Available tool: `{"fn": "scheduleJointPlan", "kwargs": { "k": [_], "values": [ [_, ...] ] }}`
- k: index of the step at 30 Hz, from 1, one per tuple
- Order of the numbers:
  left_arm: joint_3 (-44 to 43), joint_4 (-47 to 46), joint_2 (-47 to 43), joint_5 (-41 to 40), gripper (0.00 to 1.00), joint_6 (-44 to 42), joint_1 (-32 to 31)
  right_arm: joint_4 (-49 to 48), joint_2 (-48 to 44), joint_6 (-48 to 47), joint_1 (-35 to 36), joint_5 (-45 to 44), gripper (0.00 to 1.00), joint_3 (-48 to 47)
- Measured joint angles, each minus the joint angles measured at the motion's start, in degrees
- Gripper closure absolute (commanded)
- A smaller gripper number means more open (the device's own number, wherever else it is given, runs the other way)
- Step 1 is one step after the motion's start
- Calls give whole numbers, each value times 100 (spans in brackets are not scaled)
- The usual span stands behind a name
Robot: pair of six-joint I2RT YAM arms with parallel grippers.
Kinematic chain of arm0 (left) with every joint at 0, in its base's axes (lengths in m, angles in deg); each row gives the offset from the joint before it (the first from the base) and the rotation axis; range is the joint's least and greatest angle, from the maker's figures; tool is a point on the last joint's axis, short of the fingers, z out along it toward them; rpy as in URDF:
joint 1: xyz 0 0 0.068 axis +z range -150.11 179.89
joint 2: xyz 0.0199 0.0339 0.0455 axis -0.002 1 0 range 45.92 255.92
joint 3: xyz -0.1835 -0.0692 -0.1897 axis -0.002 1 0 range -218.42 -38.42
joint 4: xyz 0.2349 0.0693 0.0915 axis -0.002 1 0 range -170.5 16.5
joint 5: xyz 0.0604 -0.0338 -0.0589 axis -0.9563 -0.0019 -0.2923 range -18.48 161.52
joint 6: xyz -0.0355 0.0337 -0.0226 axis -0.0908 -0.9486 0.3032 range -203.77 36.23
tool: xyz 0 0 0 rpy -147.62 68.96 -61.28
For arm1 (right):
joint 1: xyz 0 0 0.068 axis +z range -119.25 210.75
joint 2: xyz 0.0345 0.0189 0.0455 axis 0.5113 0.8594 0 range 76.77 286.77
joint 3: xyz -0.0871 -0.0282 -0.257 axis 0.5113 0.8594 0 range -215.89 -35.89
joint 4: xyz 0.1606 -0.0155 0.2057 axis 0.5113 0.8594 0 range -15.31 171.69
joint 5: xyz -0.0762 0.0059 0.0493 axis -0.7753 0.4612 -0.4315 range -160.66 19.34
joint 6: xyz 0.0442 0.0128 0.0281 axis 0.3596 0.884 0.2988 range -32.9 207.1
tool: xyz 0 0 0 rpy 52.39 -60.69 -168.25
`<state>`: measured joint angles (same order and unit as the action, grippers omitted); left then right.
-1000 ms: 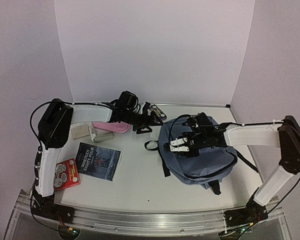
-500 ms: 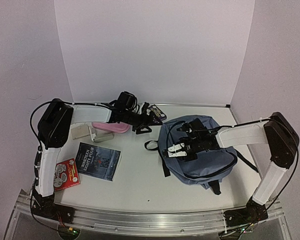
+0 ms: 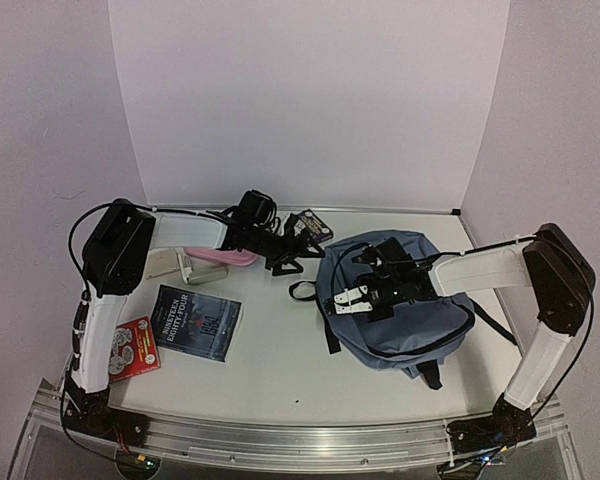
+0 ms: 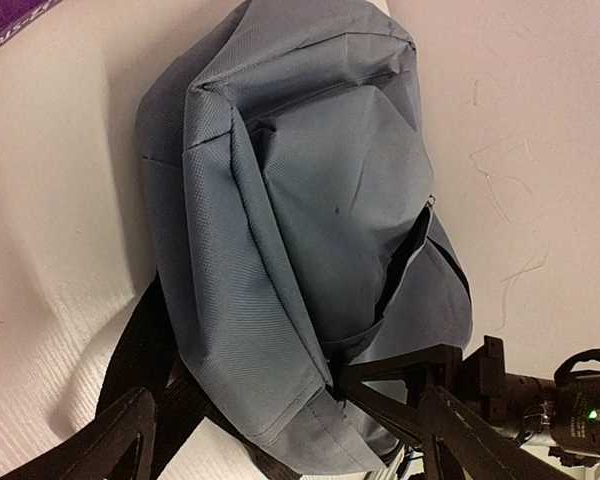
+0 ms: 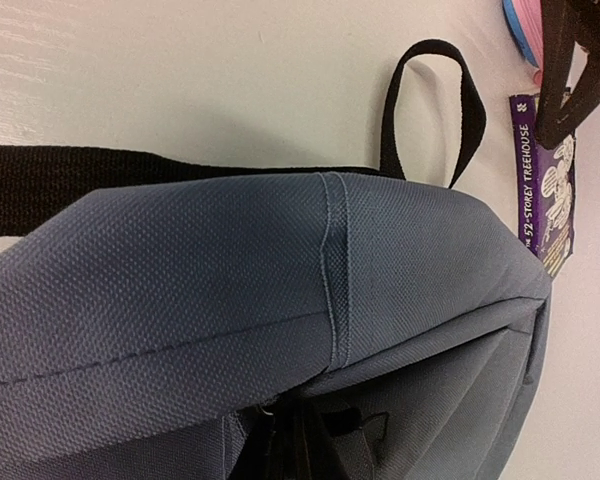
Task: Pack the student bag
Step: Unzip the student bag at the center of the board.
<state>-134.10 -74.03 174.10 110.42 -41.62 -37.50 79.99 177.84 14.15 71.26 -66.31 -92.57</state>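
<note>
left gripper (image 3: 285, 252): you have it low, arm stretched rightward, fingers spread wide, empty
right gripper (image 3: 346, 299): arm reaches left, on the bag's top edge; grip unclear
student bag (image 3: 420, 325): flat, right of centre
table (image 3: 280, 370): white
walls (image 3: 310, 100): pale

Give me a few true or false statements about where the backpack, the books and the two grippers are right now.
1. The student bag lies on the right half of the table. True.
2. The Nineteen Eighty-Four book is inside the bag. False: it lies flat on the table, left of the bag.
3. The right gripper is over the bag. True.
4. The left gripper is clamped on the pink pencil case. False: its fingers stand apart with nothing between them, and the pencil case lies on the table.
</note>
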Motion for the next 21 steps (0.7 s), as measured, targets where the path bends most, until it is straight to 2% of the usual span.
{"fn": "scheduleJointPlan", "kwargs": {
  "k": [2,6,13,21],
  "values": [
    [0,12,29,-1,9,-1,0,-33,3,-3,0,-46,84,-1],
    [-8,41,60,-1,9,9,0,-154,28,14,0,-158,84,-8],
    [-224,108,107,1,8,37,0,-286,156,-28,1,-303,99,-24],
    [-596,376,444,-51,10,40,0,-265,158,236,37,-259,100,-55]
  ]
}}
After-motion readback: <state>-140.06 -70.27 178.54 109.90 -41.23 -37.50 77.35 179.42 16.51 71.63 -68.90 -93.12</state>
